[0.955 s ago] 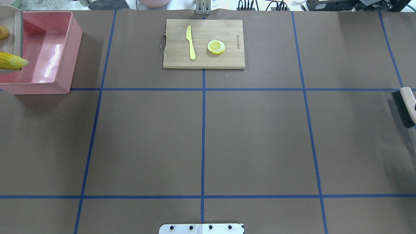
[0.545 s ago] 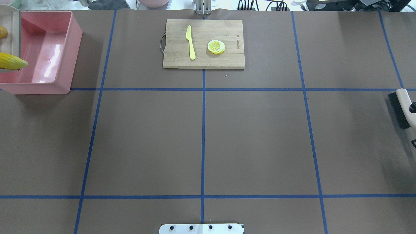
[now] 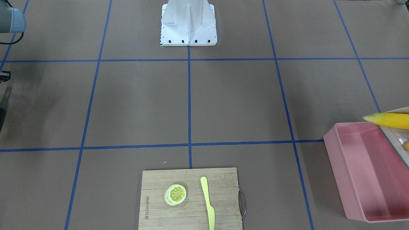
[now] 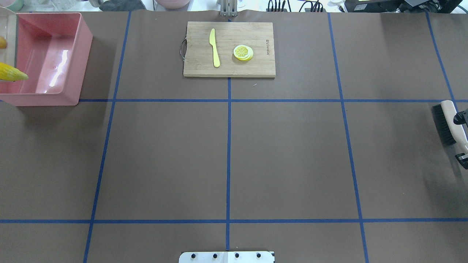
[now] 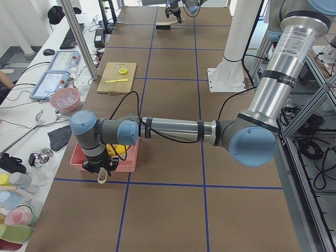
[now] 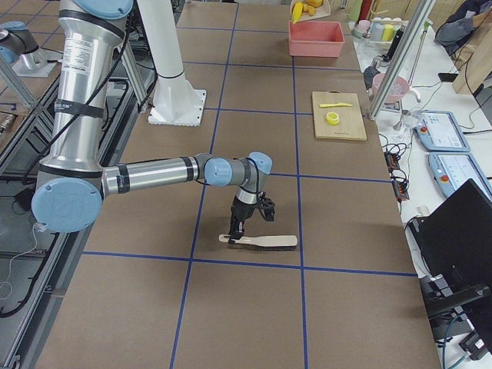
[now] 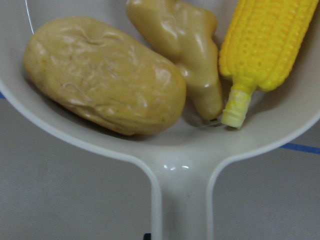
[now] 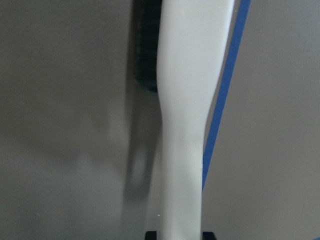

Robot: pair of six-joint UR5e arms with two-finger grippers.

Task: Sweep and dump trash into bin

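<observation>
the dustpan is drawn further toward 9 o'clock, trash kept above the 9 o'clock side of the bin, corn pointed to 3 o'clock; the left pincer is closed on the dustpan handle.

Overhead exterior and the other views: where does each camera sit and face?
Overhead exterior: above the robot base, facing forward-down onto the wooden cutting board; white robot base at bottom.
Front-facing: across the table, facing that base.
Exterior left: left table end; left arm near.
Exterior right: right table end; right arm near.
Left wrist: down into the beige plastic dustpan; no arm.
Right wrist: along the white-handled brush; no arm.
Overhead and front-facing share the pink rectangular plastic bin.
</observation>
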